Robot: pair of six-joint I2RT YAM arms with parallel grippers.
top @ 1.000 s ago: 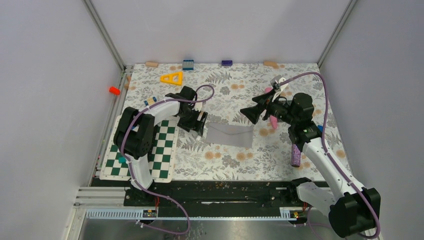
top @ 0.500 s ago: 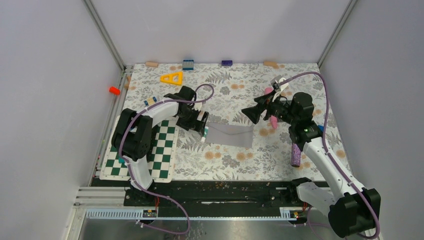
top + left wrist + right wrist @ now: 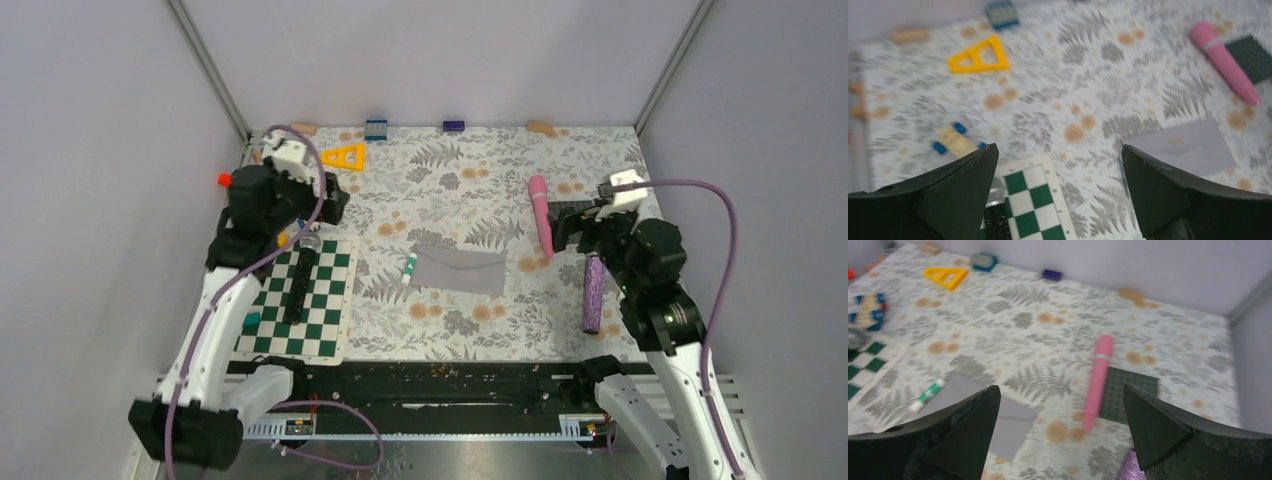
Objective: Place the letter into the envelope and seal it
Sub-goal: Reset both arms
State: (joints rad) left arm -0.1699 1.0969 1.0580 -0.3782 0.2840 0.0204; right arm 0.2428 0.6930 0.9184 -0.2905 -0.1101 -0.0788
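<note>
Left end effector (image 3: 1059, 150) and right end effector (image 3: 1060, 390) have been drawn back, open and empty, from the envelope (image 3: 459, 270) lying flat between them. Light and limp, it should be pinched at an edge.

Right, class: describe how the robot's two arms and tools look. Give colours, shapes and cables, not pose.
The left arm and right arm have white shells and black joints, and a purple cable runs along each. The left tool and right tool each have two broad, matte-black, wedge-shaped fingers.
</note>
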